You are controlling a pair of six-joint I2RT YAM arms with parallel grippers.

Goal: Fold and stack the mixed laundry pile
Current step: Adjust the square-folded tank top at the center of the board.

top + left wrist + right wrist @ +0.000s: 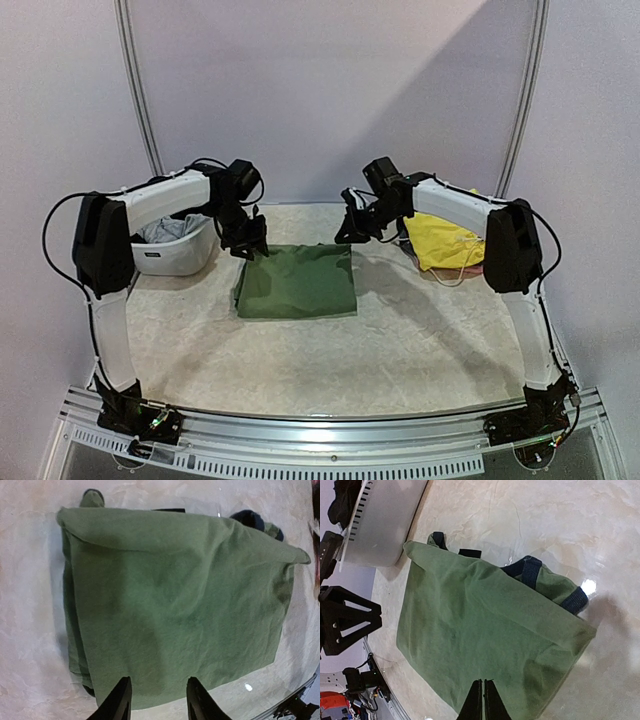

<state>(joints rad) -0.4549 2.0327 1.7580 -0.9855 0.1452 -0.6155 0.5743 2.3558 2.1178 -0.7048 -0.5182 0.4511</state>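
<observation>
**Folded olive-green T-shirt (pixel 297 282) sits between two arms on the counter (pixel 420 350)**

The shirt lies flat at the centre of the overhead frame, folded into a rough rectangle on the pale marbled surface. Its navy trim (pixel 530 570) pokes out from the folded side in the right wrist view. The left tool (pixel 245 240) hangs at the shirt's upper left corner. Its two black fingers (pixel 119 700) are spread at the bottom edge of the left wrist view, and green cloth shows in the gap between them. The right tool (pixel 352 232) hangs at the upper right corner, its fingers pressed together with nothing visible between them. They point down at the shirt's edge at the bottom centre of the right wrist view. Neither tool touches the fabric.

At the left of the overhead frame, behind the left arm, a white tub (pixel 185 255) holds grey pieces (pixel 165 230). At the right, behind the right arm, a yellow garment (pixel 440 240) lies bunched on the counter, well apart from the shirt, with a white drawstring (pixel 462 262) trailing at its lower edge.
</observation>
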